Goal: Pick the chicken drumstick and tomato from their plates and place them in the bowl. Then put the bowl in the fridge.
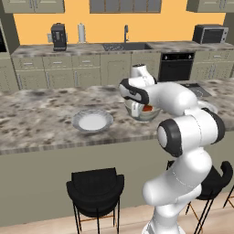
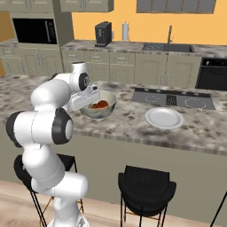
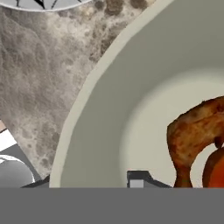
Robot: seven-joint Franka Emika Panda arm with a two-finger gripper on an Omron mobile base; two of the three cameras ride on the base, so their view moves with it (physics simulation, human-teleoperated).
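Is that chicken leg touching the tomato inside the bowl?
Touching, it seems: in the hand view the chicken drumstick overlaps the tomato with no gap, both lying in the bowl.

The tomato (image 3: 216,171) is cut by the hand view's edge; the arm hides part of the bowl (image 1: 148,114) and the second plate (image 1: 209,108).

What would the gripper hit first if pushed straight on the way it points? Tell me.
Probably the pale inner wall of the deep grey-green bowl, which lies straight ahead; the reddish-brown chicken drumstick lies off to one side. Depth is unclear.
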